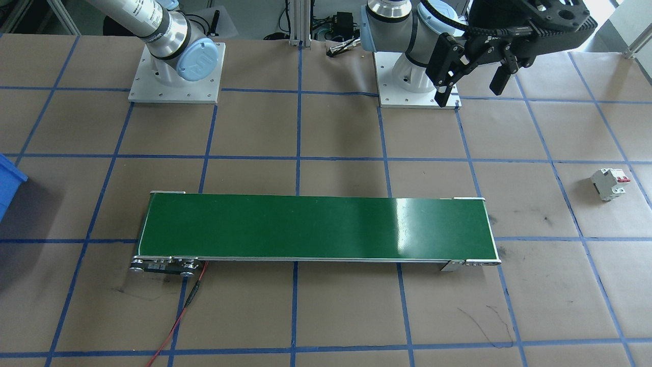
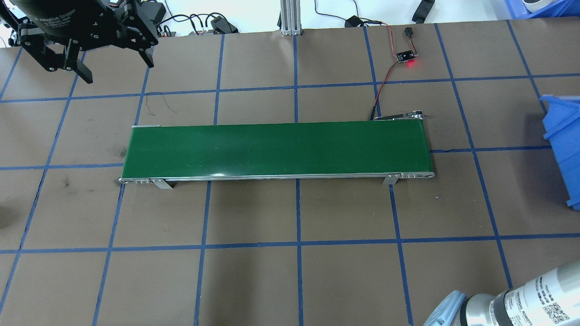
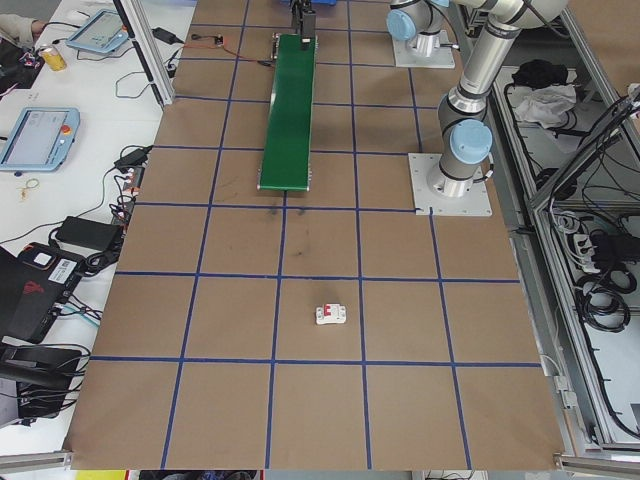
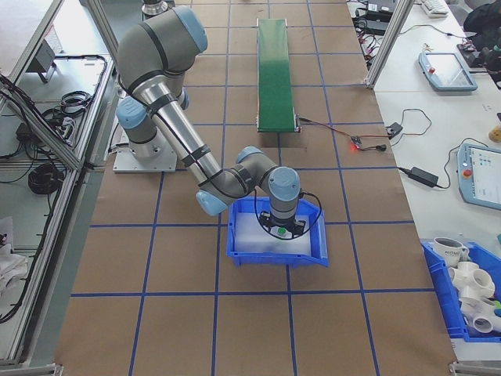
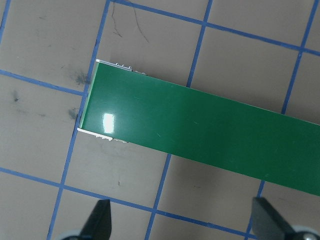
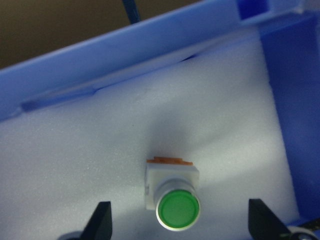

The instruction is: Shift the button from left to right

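The button (image 6: 172,192) lay on white foam (image 6: 100,165) inside the blue bin (image 6: 125,55), directly under the right claw (image 6: 180,225), between its two black fingertips (image 6: 102,220), which stood wide apart and touched nothing. Its round green cap faced up toward the wrist camera, and the white body ran from the cap away from the claw to the orange-red base, so its long axis pointed toward the bin's far wall. The bin's blue walls closed in beyond the button and on one side of the claw; nothing lay between the fingertips and the button.

In the exterior right view the right claw (image 4: 280,229) hung over the bin (image 4: 275,258), a green dot showing just below it.

The left claw (image 2: 113,68) hovered high above the counter (image 2: 290,271), open and empty, near the end of the green conveyor belt (image 2: 276,149). From its wrist camera the belt's end (image 5: 150,120) lay ahead of the fingertips (image 5: 100,220), with bare brown counter and blue tape lines around it.

A grey-white circuit breaker (image 1: 608,183) with a red lever rested on the counter, well apart from the belt and out beyond the left claw (image 1: 473,84). A red wire (image 1: 178,316) trailed from the belt's other end, and a small board with a red light (image 2: 406,58) sat on the counter nearby.
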Motion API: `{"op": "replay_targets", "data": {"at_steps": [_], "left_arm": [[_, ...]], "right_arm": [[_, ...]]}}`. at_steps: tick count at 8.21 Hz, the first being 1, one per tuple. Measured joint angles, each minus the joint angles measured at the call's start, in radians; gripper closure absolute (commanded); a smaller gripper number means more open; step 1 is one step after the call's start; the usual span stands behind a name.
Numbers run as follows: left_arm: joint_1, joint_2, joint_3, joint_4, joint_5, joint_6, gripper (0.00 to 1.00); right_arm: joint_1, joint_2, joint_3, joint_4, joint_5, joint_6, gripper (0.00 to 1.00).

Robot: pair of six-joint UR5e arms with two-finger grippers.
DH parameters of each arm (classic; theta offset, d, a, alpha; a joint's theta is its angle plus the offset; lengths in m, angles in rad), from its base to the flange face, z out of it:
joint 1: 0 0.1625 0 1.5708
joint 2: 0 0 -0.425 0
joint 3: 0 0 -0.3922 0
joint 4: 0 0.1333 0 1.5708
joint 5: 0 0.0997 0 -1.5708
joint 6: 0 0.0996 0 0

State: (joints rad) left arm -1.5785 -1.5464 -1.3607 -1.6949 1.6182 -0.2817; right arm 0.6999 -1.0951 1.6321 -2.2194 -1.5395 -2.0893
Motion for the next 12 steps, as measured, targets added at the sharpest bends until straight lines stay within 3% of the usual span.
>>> {"op": "replay_targets", "data": {"at_steps": [2, 4, 8, 10, 12], "left_arm": [[0.0, 0.001, -0.005, 0.0, 0.0, 0.001, 0.0], [0.0, 0.013, -0.027, 0.003, 0.001, 0.001, 0.0], [0.0, 0.023, -0.048, 0.004, 0.002, -0.001, 0.0], [0.0, 0.022, -0.049, 0.004, 0.004, 0.001, 0.0], [0.0, 0.019, -0.052, 0.004, 0.004, 0.0, 0.0]], "right_arm": [[0.003, -0.094, 0.001, 0.07, -0.001, 0.144, 0.0], [0.044, -0.251, 0.001, 0.242, -0.002, 0.398, 0.0], [0.318, -0.475, -0.002, 0.476, -0.018, 1.001, 0.0], [0.521, -0.518, -0.01, 0.556, -0.021, 1.389, 0.0], [0.716, -0.514, -0.015, 0.569, -0.022, 1.724, 0.0]]}}
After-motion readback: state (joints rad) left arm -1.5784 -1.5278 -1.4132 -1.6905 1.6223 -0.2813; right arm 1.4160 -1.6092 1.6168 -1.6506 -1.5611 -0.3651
